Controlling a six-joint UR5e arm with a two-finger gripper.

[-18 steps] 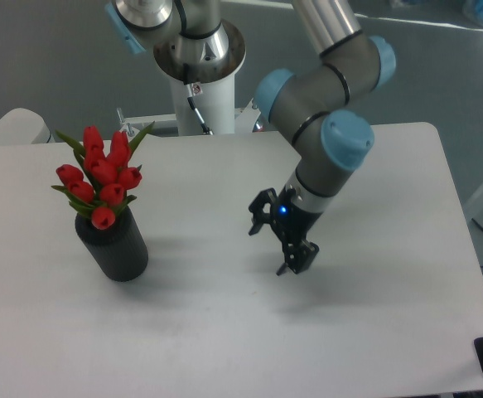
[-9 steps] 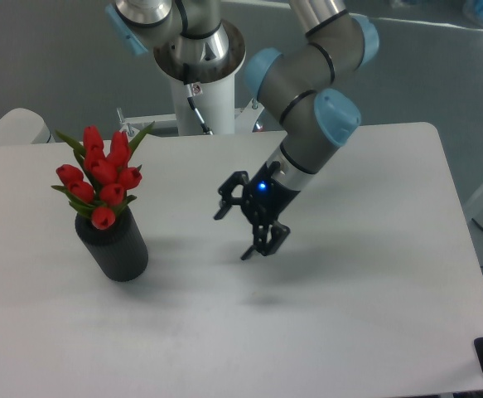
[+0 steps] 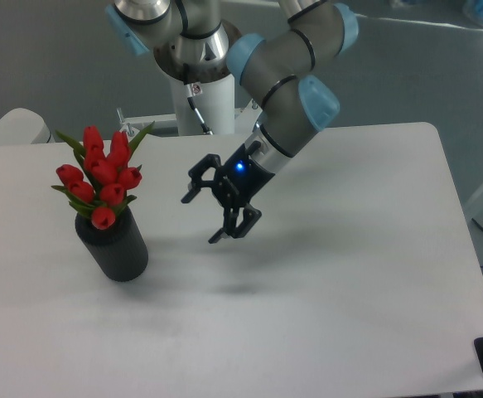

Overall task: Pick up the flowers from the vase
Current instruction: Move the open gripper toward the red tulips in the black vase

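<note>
my gripper [image 3: 201,217] hung spread and empty above the table [image 3: 349,274], aimed left toward the flowers [image 3: 102,176], which stood bunched in the vase [image 3: 115,247] near the left edge, well apart from me.

Bunch of red tulip buds with green leaves, the flowers [image 3: 100,176], standing upright in the vase [image 3: 115,249], a matte black cylinder tilted slightly, at the left of the frame on a white surface
</note>
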